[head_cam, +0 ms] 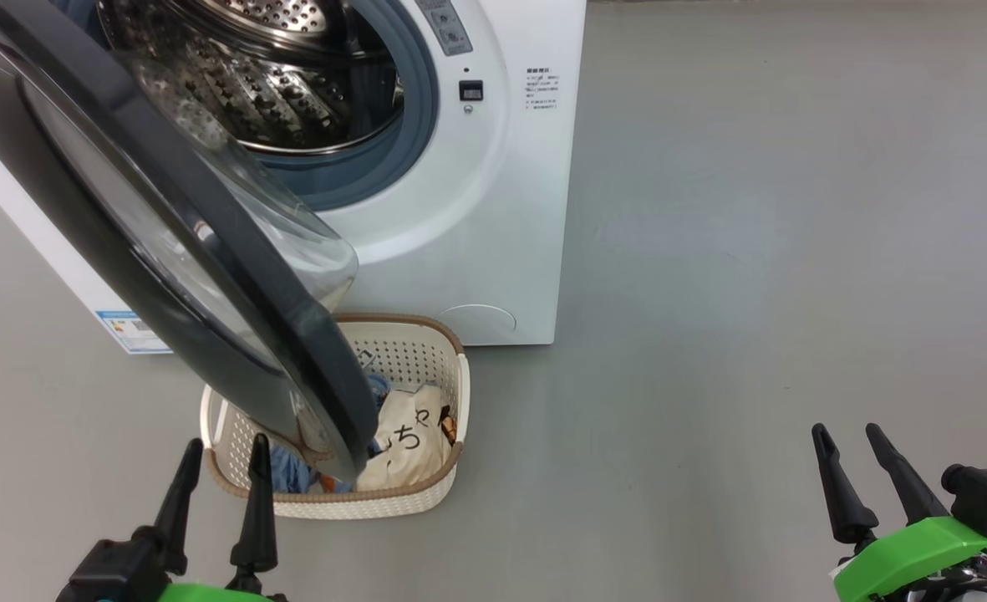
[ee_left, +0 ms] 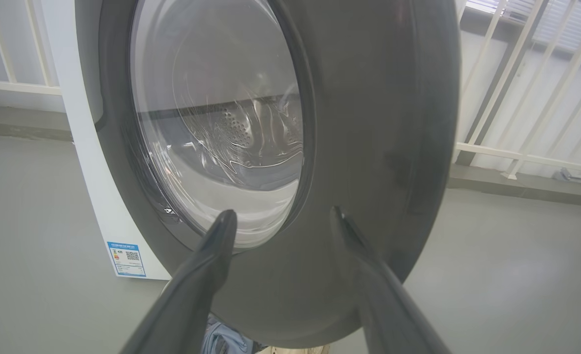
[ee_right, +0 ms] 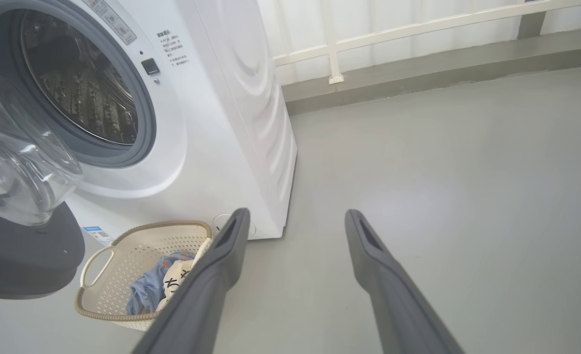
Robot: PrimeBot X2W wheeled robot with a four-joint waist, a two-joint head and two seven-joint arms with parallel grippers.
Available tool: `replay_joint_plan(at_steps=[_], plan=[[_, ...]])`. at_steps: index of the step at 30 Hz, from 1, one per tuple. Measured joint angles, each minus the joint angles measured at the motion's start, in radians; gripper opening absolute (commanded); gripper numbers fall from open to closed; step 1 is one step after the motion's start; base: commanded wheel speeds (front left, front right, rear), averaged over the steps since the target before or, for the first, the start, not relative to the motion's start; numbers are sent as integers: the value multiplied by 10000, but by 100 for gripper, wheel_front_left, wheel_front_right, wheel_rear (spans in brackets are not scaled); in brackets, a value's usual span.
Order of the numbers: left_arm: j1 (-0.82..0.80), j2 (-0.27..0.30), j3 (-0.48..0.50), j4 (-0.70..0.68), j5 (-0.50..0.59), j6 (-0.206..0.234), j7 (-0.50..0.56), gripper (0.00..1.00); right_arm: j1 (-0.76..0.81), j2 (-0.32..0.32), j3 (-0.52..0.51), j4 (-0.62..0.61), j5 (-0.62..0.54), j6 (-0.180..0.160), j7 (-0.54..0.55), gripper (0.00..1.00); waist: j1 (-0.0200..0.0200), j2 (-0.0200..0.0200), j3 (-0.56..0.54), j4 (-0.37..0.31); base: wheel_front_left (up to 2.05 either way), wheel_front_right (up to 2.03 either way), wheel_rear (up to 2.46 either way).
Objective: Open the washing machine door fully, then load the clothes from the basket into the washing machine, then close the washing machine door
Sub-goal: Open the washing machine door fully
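Note:
The white washing machine (head_cam: 493, 209) stands with its steel drum (head_cam: 276, 75) exposed. Its door (head_cam: 209, 251), black-rimmed with a bulging glass bowl, hangs partly open over the cream basket (head_cam: 447, 368) on the floor. The clothes (head_cam: 409, 439) lie in the basket, a cream garment with black characters beside a blue one; the door covers part of them. My left gripper (head_cam: 226, 447) is open, just in front of the door's lower rim (ee_left: 369, 147) and empty. My right gripper (head_cam: 848, 435) is open over bare floor, far to the right, and empty. The right wrist view shows the basket (ee_right: 123, 255) and the clothes (ee_right: 157, 285).
Grey floor (head_cam: 752, 251) stretches to the right of the machine. A white railing (ee_right: 418, 24) and a low grey kerb (ee_right: 443, 59) run behind it. A blue label sticker (head_cam: 129, 330) marks the machine's lower corner.

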Motion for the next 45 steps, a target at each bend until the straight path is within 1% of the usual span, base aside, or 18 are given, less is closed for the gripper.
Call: replay_joint_plan(at_steps=[1,2,3,4,5,7,10,16,20,24,28,32,35,39,45], plan=[[-1,2,6,0,0,0,0,100,4,8,-2,-2,-56,0,0,100,-1,0,8,-5,0,0,0],[-1,2,8,0,0,0,0,95,6,13,-6,-2,-119,0,0,100,0,1,15,-9,0,0,0],[-3,2,4,-4,-2,0,0,51,8,21,-17,-4,-146,-2,0,100,0,0,21,-9,0,0,0],[-6,0,15,-15,-4,0,0,39,9,31,-33,-12,-153,0,0,100,-1,0,32,-8,0,0,0],[-7,2,36,-38,-19,0,0,0,9,40,-46,-21,-153,0,0,100,0,0,48,-6,0,0,0],[-10,0,130,-201,-38,0,2,0,9,61,-69,-35,-153,0,0,100,0,0,69,1,0,0,0],[-31,-2,399,-899,-69,0,0,0,9,71,-119,-69,-153,0,0,100,0,0,96,26,0,0,0],[-123,-44,506,-2872,90,0,-2,0,9,81,-242,-178,-157,0,0,100,0,0,156,63,0,0,0],[-168,-92,-63,-4079,205,0,-2,0,8,84,-247,-272,-215,0,0,100,0,0,208,48,0,0,0],[-244,-167,-844,-4531,190,0,-4,0,6,100,-238,-305,-213,0,0,100,0,0,281,-11,0,0,0],[-580,-174,-1542,-4265,61,0,-4,0,0,144,-207,-309,-213,0,0,100,0,0,352,-118,0,0,0],[-1034,-190,-2360,-3480,-232,0,-2,0,-16,174,-144,-307,-213,0,0,100,0,0,423,-273,0,0,0],[-1304,-190,-2765,-2859,-385,0,-2,0,-33,209,-88,-309,-213,0,0,100,0,0,492,-399,0,0,0],[-1578,-209,-2959,-2071,-566,0,-2,0,-38,234,-81,-311,-213,0,0,100,0,0,608,-541,0,0,0],[-1913,-221,-2834,-1181,-819,15,0,0,-129,240,-104,-309,-213,0,0,100,0,0,784,-673,0,0,0]])
